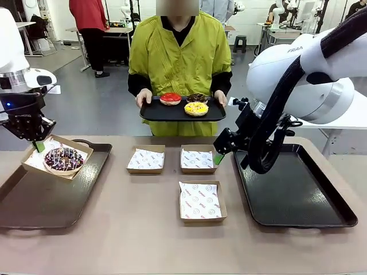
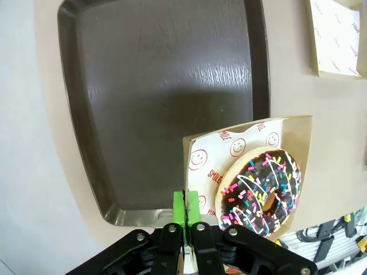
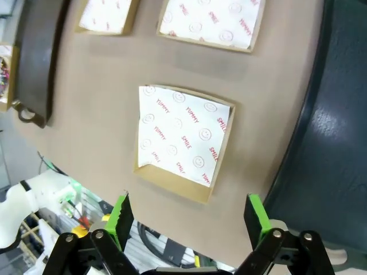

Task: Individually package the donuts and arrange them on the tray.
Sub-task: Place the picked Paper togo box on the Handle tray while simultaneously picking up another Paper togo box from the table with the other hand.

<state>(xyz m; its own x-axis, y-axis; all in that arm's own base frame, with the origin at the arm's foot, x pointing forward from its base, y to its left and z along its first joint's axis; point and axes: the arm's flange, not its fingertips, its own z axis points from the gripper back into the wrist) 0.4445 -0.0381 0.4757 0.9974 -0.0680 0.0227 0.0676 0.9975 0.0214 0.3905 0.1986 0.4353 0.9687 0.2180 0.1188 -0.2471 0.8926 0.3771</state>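
Packaged: one of four, purple donut (image 1: pixel 63 158) in lined box (image 2: pixel 289 129), rim pinched by left gripper (image 2: pixel 186 207) over left tray (image 1: pixel 51 200); resting or lifted unclear
Pending: red donut (image 1: pixel 170 98), yellow donut (image 1: pixel 196 108), chocolate donut (image 1: pixel 196 97) (half hidden) on person's tray (image 1: pixel 157 113); three empty boxes (image 1: pixel 145 158)
Right gripper (image 3: pixel 191 215): jaws wide, empty

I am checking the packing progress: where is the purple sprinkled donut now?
In the front view, the purple donut sits in a paper-lined box over the far end of the left tray; the left gripper pinches the box's corner.
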